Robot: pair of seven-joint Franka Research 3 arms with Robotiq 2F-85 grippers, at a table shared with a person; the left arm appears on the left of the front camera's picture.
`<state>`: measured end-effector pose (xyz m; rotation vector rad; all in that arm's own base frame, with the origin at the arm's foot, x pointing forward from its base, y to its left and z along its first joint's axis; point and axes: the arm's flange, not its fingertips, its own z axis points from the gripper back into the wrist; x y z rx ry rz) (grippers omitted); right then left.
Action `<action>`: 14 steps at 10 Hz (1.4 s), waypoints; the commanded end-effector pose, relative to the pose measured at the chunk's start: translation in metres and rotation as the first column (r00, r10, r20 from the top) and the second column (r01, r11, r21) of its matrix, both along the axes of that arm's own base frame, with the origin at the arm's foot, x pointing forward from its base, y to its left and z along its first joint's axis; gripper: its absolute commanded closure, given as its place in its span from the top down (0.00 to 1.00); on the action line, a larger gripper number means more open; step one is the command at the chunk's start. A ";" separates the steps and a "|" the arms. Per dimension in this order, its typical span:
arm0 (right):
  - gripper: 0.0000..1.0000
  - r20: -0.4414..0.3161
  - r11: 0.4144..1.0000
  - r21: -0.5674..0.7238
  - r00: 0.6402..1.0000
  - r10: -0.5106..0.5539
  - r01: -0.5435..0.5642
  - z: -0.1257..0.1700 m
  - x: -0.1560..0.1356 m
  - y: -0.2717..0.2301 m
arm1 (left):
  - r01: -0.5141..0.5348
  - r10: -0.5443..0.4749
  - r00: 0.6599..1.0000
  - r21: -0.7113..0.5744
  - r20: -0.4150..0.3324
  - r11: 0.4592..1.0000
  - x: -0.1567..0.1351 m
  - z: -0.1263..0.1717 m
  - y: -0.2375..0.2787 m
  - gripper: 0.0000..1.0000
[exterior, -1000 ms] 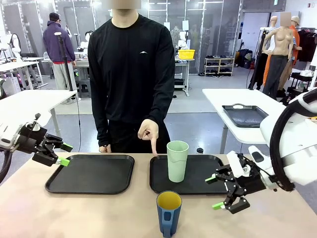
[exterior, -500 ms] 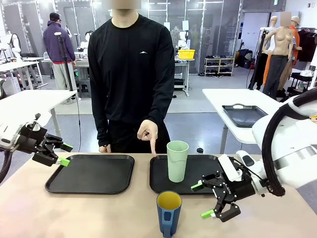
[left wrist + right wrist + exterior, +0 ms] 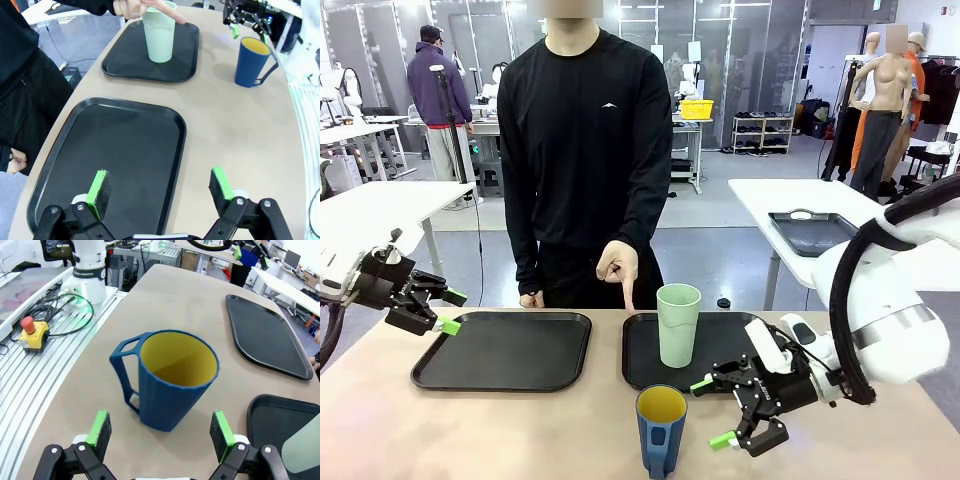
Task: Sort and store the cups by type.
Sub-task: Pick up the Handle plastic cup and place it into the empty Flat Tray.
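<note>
The right gripper (image 3: 717, 412) reaches in low from the right side, its fingers (image 3: 221, 428) spread wide and holding nothing. The left gripper (image 3: 451, 311) hangs at the left edge, fingers (image 3: 98, 186) likewise parted and empty. The person's hand (image 3: 619, 267) points one finger downward.

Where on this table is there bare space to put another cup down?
The black rectangular tray on the left is bare. The second black tray is free right of the mint-green tumbler. It is crowded around the dark blue mug, where the open right gripper approaches.
</note>
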<state>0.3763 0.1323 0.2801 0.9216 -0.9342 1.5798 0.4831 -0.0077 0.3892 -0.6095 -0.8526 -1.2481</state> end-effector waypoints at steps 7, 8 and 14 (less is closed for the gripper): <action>1.00 -0.038 0.997 0.035 0.997 0.072 -0.071 -0.047 0.013 0.033 | 0.008 -0.008 1.000 -0.024 0.014 1.000 0.000 -0.001 -0.001 1.00; 1.00 -0.047 0.996 0.042 0.996 0.074 -0.072 -0.050 0.014 0.036 | 0.008 -0.008 1.000 -0.024 0.014 1.000 0.000 -0.001 -0.001 1.00; 1.00 -0.063 0.992 0.094 0.994 0.086 -0.080 -0.059 0.019 0.053 | 0.008 -0.008 1.000 -0.024 0.014 1.000 0.000 -0.001 -0.001 1.00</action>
